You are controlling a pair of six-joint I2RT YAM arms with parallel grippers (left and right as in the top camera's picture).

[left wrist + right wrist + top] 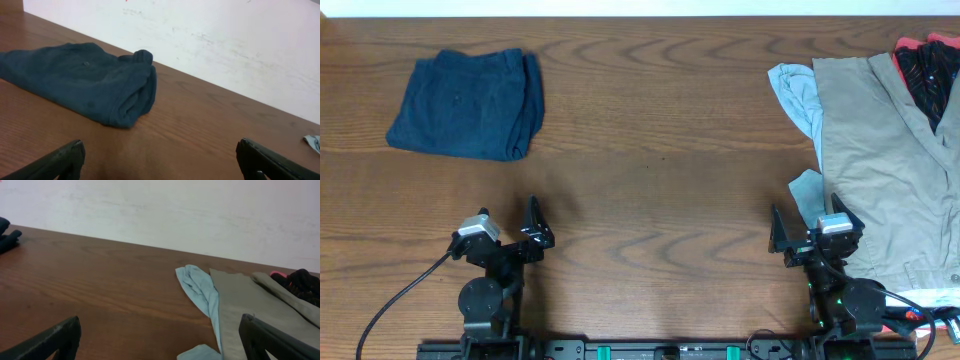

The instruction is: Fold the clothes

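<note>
Khaki-beige fabric trousers [885, 170] lie unfolded, touching a light-blue garment [795, 90] and a red-and-black printed garment [930, 65], with a folded navy garment [470, 105] well apart from them and both arms' jaws apart and empty.

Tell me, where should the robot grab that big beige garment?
On the beige garment, probably its long left edge, the open right gripper coming low across the table. That edge lies flat and exposed; a red-and-black garment sits at the far corner. Avoid the light blue cloth beneath.
</note>
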